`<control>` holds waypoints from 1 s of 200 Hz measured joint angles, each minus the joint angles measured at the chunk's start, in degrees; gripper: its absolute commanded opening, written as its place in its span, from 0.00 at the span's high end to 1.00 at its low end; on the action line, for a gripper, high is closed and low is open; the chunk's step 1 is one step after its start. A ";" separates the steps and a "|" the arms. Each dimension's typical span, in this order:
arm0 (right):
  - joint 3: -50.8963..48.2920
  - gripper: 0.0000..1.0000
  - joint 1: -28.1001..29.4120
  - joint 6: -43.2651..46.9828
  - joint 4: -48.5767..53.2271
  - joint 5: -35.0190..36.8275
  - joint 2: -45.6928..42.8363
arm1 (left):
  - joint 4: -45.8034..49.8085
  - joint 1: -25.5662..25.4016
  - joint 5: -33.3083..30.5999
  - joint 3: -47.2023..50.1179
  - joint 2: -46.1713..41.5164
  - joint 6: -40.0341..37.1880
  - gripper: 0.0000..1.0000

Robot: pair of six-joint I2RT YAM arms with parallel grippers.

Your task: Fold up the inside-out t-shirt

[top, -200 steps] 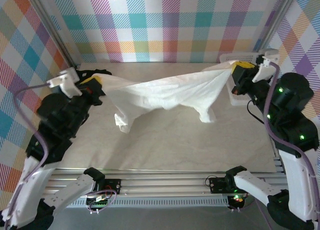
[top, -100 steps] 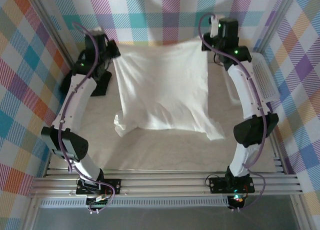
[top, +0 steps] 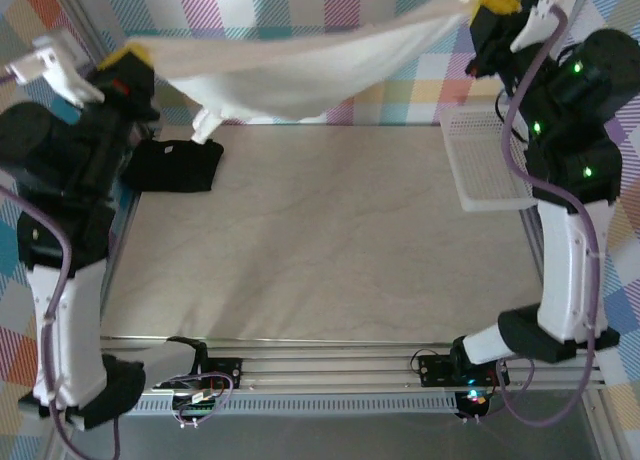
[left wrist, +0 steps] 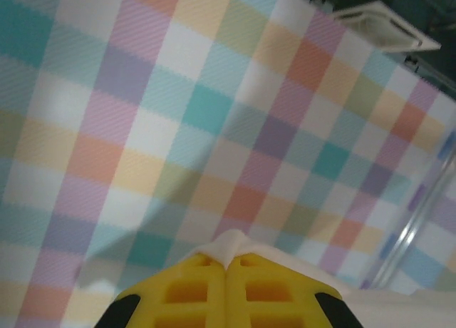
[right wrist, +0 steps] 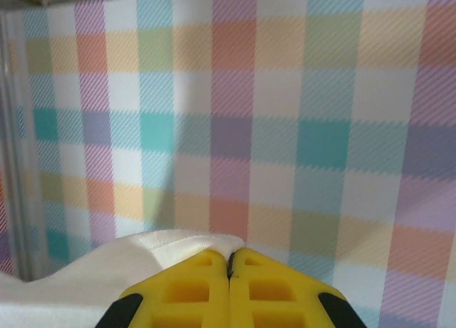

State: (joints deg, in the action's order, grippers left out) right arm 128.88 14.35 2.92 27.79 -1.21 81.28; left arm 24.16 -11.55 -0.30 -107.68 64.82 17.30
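1. One soft white t-shirt (top: 300, 75) hangs high in the air over the far end of the bench (top: 320, 240). It is stretched out like a hammock and does not touch the bench. One loose bit, maybe a sleeve, dangles down near its left end.
2. It looks light and floppy. It will sag, bunch up and swing. I think it needs a hold at two spots far apart, like two corners, to stay flat. It will not break, but thin cloth could slip out of a small pinch.
3. Left gripper (top: 128, 55) is pressed together on the shirt's left end, above the far left corner of the bench. In the left wrist view a little fold of white cloth pokes out between the yellow fingers (left wrist: 192, 292).
4. Right gripper (top: 492, 5) pinches the shirt's right end, above the far right corner of the bench. In the right wrist view the cloth runs off to the left of the tips.
5. Down on the bench, a black t-shirt (top: 180, 165) lies at the far left, below the dangling bit. A white basket (top: 485, 170) sits on the right side of the bench.
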 measured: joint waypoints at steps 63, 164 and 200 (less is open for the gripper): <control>-64.98 1.00 -0.02 -13.22 -0.37 0.70 -25.29 | -0.72 -9.75 8.24 58.51 -21.18 11.26 1.00; -84.98 1.00 -0.02 -20.94 1.77 4.72 -16.00 | -0.59 -23.37 5.44 84.21 -19.21 17.77 0.62; -85.77 1.00 -0.02 -19.82 0.79 2.78 -19.91 | -0.31 -24.72 3.67 84.72 -23.50 15.06 0.37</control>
State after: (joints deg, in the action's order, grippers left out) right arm 43.11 14.33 -16.91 28.58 1.56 61.36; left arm 23.86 -36.27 3.38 -22.96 41.32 32.36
